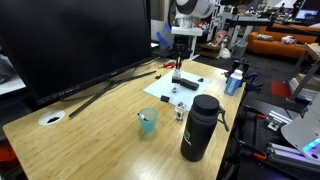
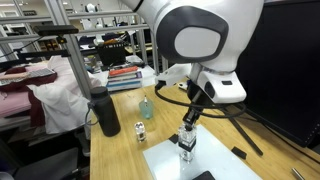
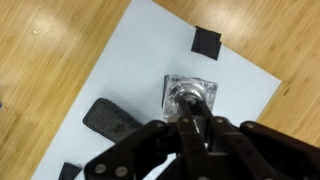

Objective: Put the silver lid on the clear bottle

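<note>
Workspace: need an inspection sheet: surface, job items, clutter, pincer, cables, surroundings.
Surface: wooden table, with a white sheet on it.
Job's things: clear bottle with a black band stands on the sheet; another clear bottle stands upright off the sheet.
Clutter: teal cup, black flask, dark flat object, black square.
Pincer: directly over the bottle with the black band; nearly shut.
Cables: dark cable loops beside the wrist.
Surroundings: large monitor, cluttered lab benches.

Black gripper [image 3: 194,125] over a white sheet [image 3: 130,70] on a pale, wood-grained table [image 3: 40,60]; clear bottle [image 3: 191,97] just ahead of its fingertips, 1 black square [image 3: 207,42] beyond, dark grey slab [image 3: 110,118] beside.
</note>
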Tool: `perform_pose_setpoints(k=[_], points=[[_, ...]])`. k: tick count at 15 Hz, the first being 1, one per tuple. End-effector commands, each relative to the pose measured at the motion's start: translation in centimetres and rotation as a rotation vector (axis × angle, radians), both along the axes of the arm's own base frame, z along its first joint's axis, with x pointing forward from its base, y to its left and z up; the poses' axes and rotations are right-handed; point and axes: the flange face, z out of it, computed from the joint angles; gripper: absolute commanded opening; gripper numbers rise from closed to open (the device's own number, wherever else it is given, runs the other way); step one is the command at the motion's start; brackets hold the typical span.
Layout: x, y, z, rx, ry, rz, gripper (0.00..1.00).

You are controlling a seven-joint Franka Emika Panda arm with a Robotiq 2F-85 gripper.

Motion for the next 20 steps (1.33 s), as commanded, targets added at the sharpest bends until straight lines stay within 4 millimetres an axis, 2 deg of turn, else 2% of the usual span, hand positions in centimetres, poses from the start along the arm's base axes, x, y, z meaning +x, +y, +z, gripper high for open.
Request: perform_pose_setpoints(k=[1, 4, 5, 6, 14, 16, 20], points=[[0.3, -0.5, -0.2, -0.007, 0.010, 0.001, 0.03], [0.3, -0.8, -0.3, -0.008, 0.010, -0.005, 0.04], [0.3, -0.9, -0.3, -0.007, 0.010, -0.004, 0.25], [0.3, -0.9, -0.3, -0.006, 0.010, -0.004, 0.39], [0.3, -0.7, 0.1, 0.018, 0.007, 0.021, 0.94], [0.3, -0.8, 0.8, 0.019, -0.005, 0.024, 1.00], [-0.3, -1.0, 2.9, 0.031, -0.023, 0.046, 1.00]])
